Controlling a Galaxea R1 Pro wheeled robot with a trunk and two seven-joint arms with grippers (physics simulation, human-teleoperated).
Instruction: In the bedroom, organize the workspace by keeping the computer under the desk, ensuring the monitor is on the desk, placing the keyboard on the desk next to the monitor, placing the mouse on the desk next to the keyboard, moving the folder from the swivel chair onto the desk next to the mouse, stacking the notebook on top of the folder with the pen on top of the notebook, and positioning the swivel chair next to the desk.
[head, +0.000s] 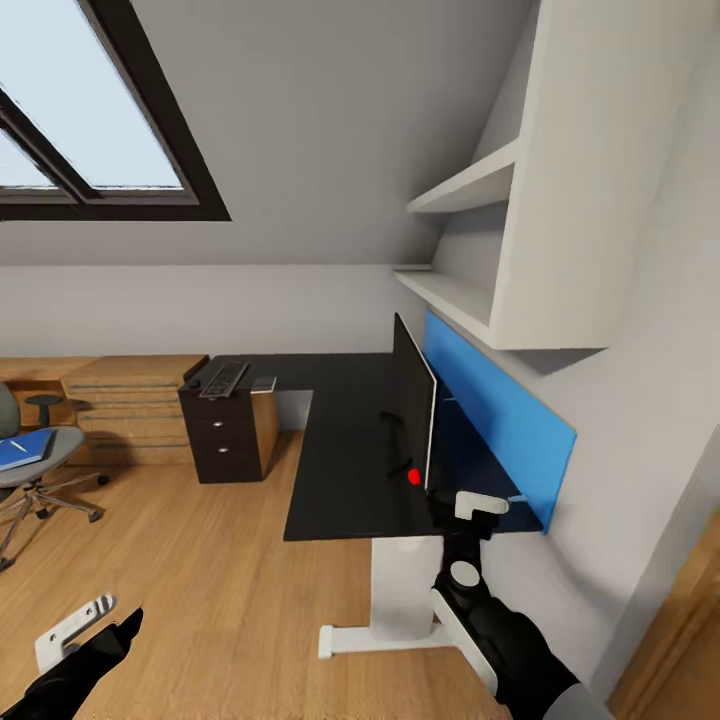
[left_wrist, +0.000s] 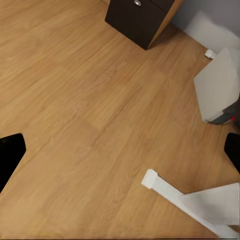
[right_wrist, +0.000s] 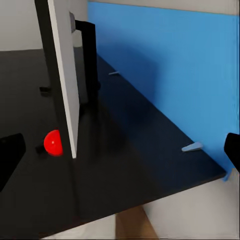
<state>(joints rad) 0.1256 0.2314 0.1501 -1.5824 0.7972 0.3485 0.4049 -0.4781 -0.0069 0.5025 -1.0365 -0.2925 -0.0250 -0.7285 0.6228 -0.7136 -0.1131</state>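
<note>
The black monitor (head: 414, 408) stands edge-on on the black L-shaped desk (head: 340, 450), and a red ball (head: 414, 476) lies at its foot. In the right wrist view the monitor (right_wrist: 62, 75) and ball (right_wrist: 53, 142) are close ahead. My right gripper (head: 470, 515) is open at the desk's near right corner, behind the monitor; its fingertips (right_wrist: 10, 155) are spread wide. The keyboard (head: 224, 378) lies on the desk's far end beside a small pale flat item (head: 264, 384). A blue folder (head: 25, 448) rests on the grey swivel chair (head: 35, 470) at far left. My left gripper (head: 115, 625) hangs open over the floor.
A blue panel (head: 500, 410) runs along the desk's back edge against the wall. White shelves (head: 470, 190) hang above. A dark drawer unit (head: 228, 435) stands under the desk's far end, with a low wooden cabinet (head: 130, 400) beside it. The desk's white leg (left_wrist: 170, 192) stands on the wood floor (head: 200, 560).
</note>
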